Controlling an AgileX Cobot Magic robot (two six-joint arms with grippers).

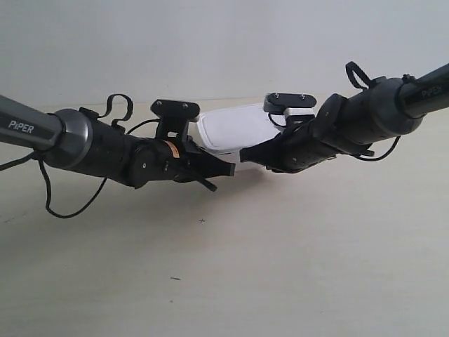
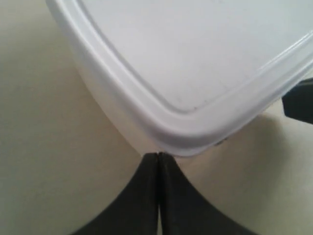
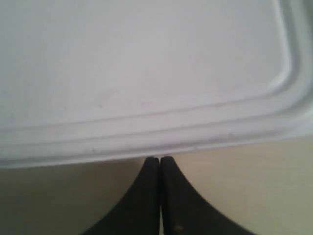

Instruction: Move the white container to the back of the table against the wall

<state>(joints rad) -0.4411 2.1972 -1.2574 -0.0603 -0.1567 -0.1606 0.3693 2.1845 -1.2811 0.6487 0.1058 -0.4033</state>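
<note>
The white container [image 1: 235,125] sits on the table [image 1: 295,267], its lid facing up, a short way in front of the wall [image 1: 210,42]. The arm at the exterior view's left ends in a gripper [image 1: 226,170] at the box's near edge. The arm at the exterior view's right has its gripper [image 1: 245,154] close beside it. In the left wrist view my left gripper [image 2: 158,155] is shut, tips touching a corner of the container [image 2: 195,58] under the lid rim. My right gripper [image 3: 160,159] is shut too, tips against a long side of the container [image 3: 146,63].
A black fingertip [image 2: 299,100] of the other gripper shows beside the box in the left wrist view. Both black arms reach in low from the two sides, with cables looping off them. A few tiny dark specks [image 1: 202,220] mark the tabletop.
</note>
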